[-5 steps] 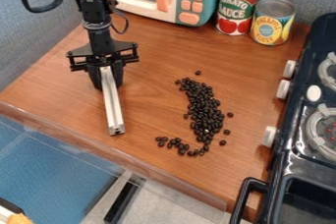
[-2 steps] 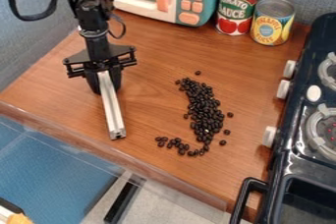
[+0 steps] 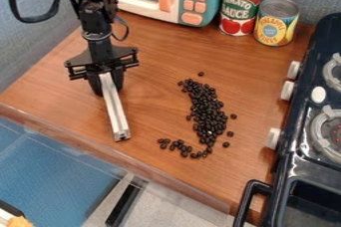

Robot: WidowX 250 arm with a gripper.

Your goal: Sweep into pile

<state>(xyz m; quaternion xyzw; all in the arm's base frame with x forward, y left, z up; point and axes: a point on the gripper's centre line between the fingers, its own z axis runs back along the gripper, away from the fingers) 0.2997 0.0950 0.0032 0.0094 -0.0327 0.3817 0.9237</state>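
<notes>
Jaws of a black robot arm (image 3: 100, 46) stand closed to the width of a pale metal bar (image 3: 113, 104), gripping its far end at the left of the tabletop (image 3: 60, 94). Toward the near side, a thin tail of dark beans (image 3: 208, 116) curls left, just beside the bar's free end, and looks like the best place to start. A low, slow push to the right, the bar's long side leading, should fold that tail into the main band; too much height could let beans slip underneath, too much speed could scatter them. Along the right, a stove handle (image 3: 250, 191) and knobs (image 3: 287, 90) limit the stroke, with strays lying on that flank. Farther back, one loose bean (image 3: 200, 73) needs a short pull nearward. Beyond, a toy microwave (image 3: 190, 2), red can (image 3: 240, 7) and yellow can (image 3: 276, 23) stand well apart from the sweep.
</notes>
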